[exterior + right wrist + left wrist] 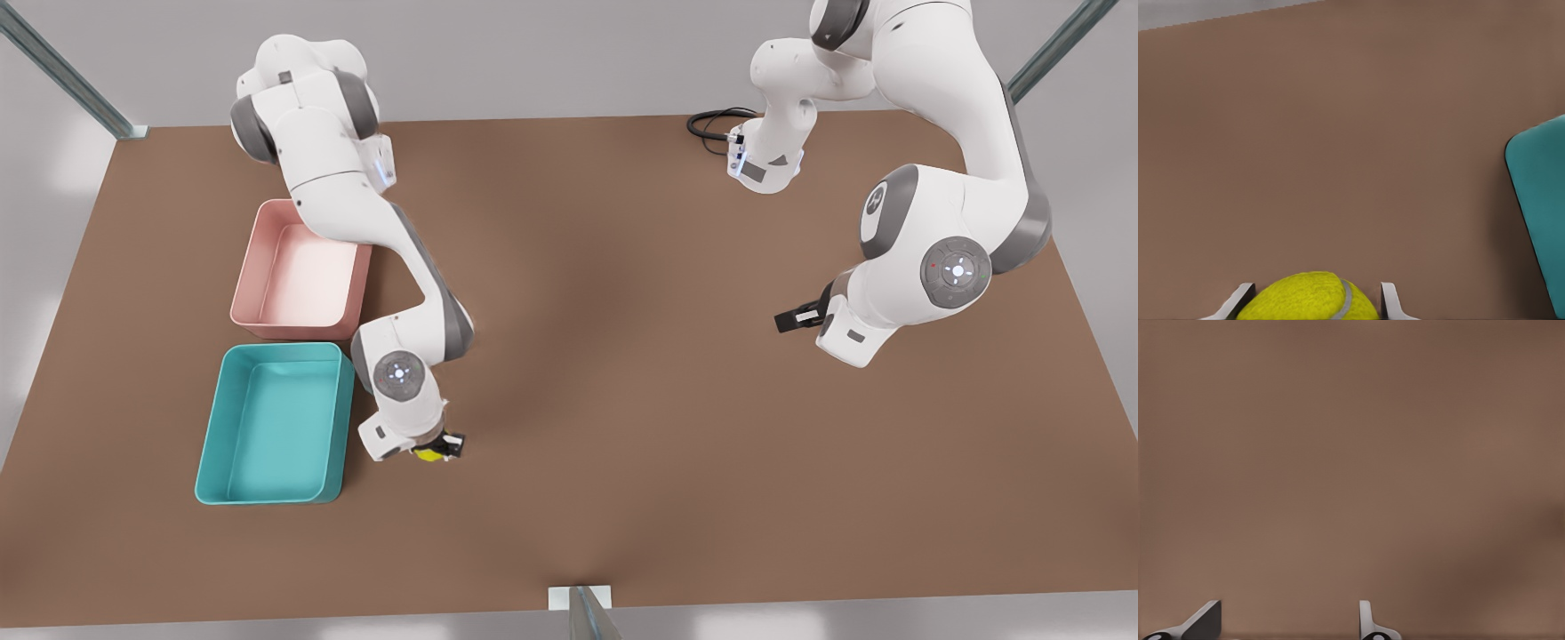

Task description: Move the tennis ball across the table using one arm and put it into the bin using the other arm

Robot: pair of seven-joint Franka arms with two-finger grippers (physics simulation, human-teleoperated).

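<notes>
The yellow-green tennis ball (428, 454) sits between the fingers of my right gripper (442, 446), which is shut on it just above the brown table (622, 373), a short way off the teal bin (212, 427) toward the front view's right. In the right wrist view the tennis ball (1308, 299) fills the gap of the right gripper (1315, 292), with a corner of the teal bin (1538, 200) off to one side. My left gripper (794, 318) waits open over bare table at the front view's right; in the left wrist view the left gripper (1288, 613) holds nothing.
A pale pink tub (244, 267) stands directly behind the teal bin, partly under the right arm's links. A black cable (711, 124) loops on the table by the left arm's base. A metal post (582, 613) rises at the front edge.
</notes>
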